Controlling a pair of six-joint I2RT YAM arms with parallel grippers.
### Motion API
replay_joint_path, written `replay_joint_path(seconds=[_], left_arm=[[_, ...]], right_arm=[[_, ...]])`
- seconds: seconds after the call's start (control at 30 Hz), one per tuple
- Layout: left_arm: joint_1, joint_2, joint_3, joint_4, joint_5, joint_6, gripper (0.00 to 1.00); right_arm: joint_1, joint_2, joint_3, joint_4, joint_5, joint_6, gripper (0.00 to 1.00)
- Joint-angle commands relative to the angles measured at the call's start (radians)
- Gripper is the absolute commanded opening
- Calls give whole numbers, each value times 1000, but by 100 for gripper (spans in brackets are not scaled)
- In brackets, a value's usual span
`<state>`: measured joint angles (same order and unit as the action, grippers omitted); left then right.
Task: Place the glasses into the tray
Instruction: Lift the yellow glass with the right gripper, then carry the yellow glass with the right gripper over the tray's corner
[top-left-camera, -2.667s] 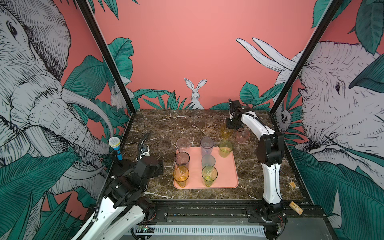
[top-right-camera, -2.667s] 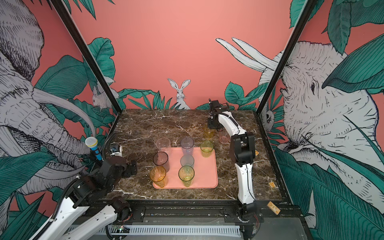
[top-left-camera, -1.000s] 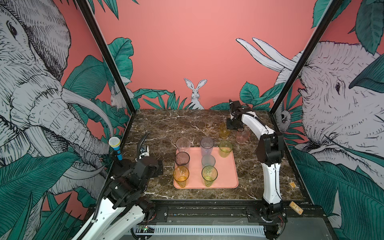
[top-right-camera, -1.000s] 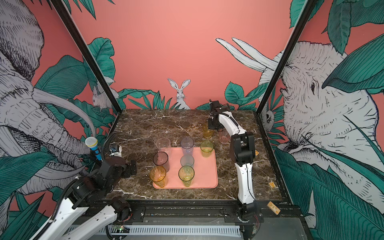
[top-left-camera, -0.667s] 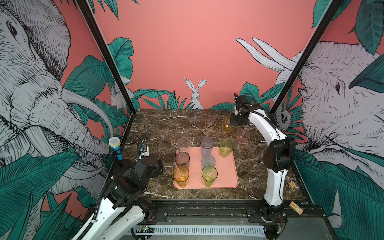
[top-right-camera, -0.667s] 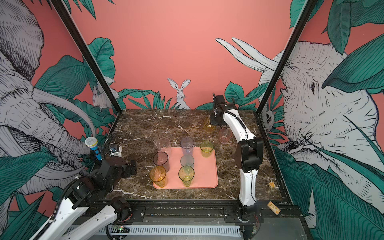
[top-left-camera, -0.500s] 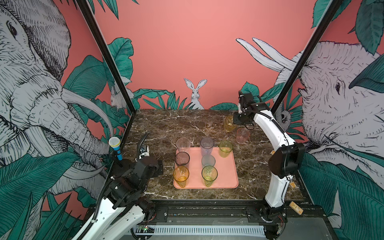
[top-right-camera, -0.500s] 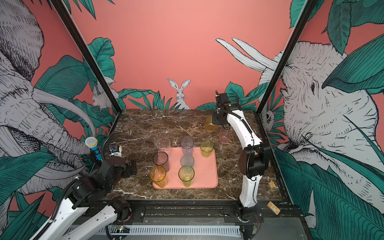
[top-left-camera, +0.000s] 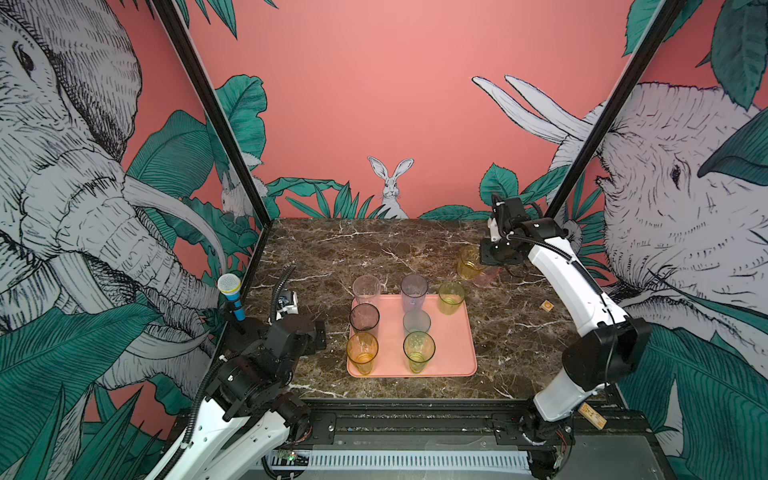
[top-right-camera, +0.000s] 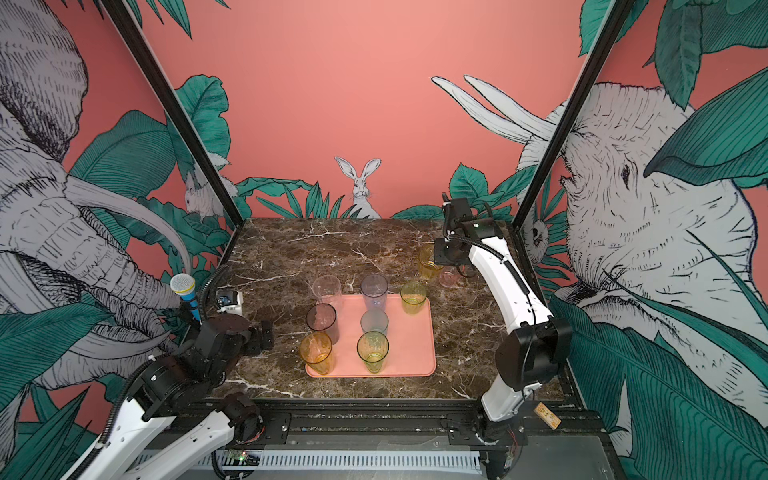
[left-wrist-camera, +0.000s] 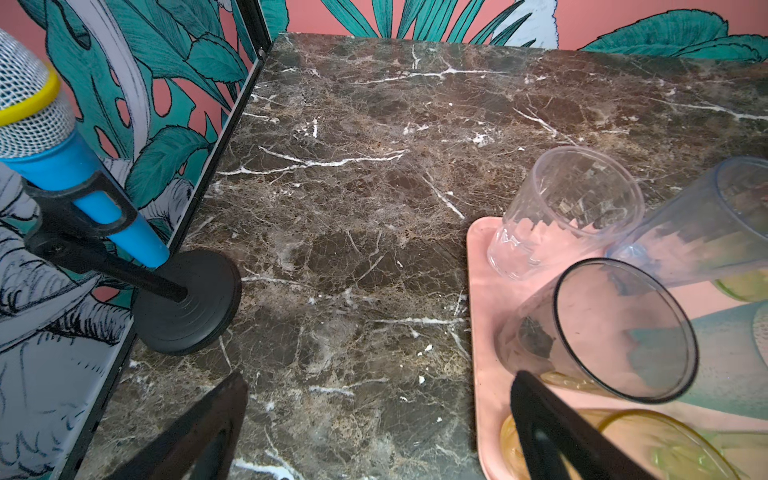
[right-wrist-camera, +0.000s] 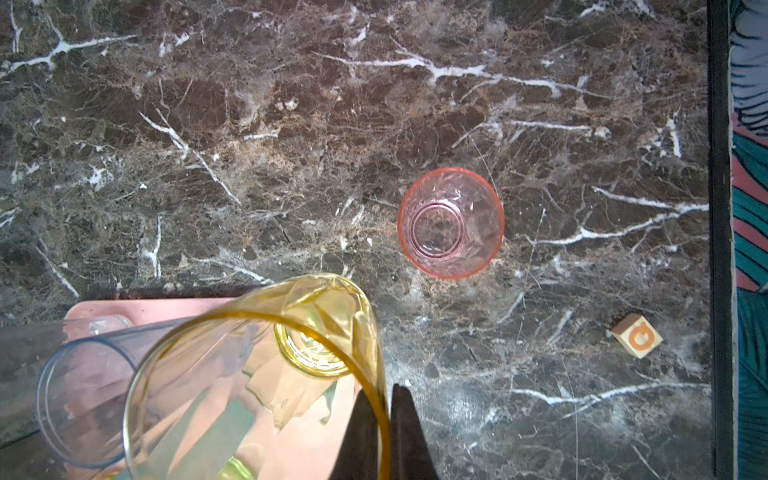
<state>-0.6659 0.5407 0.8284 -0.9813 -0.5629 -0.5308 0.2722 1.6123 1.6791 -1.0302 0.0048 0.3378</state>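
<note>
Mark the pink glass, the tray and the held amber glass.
pink glass (right-wrist-camera: 451, 222): right wrist view, inner base, standing on the marble.
tray (top-left-camera: 455, 345): a top view, bare floor on its right side.
held amber glass (right-wrist-camera: 257, 361): right wrist view, side wall, rim pinched by the right gripper's fingers.

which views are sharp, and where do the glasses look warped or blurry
Both top views are sharp and evenly lit, with the tray crisp. The left wrist view stretches the near dark glass into a leaning cone, and the left gripper is a blurred dark shape. In the right wrist view the amber glass pinched by the right gripper looms large and soft, while the pink glass is sharp.
</note>
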Motion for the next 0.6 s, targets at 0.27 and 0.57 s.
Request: replay_joint_path(seconds=[0.27, 0.57], left_arm=[[3, -26, -12, 4, -7, -1, 99], [3, -21, -14, 7, -10, 1, 99]], right_arm=[[85, -215, -161, -43, -25, 37, 0], [218, -312, -297, -33, 4, 94, 0]])
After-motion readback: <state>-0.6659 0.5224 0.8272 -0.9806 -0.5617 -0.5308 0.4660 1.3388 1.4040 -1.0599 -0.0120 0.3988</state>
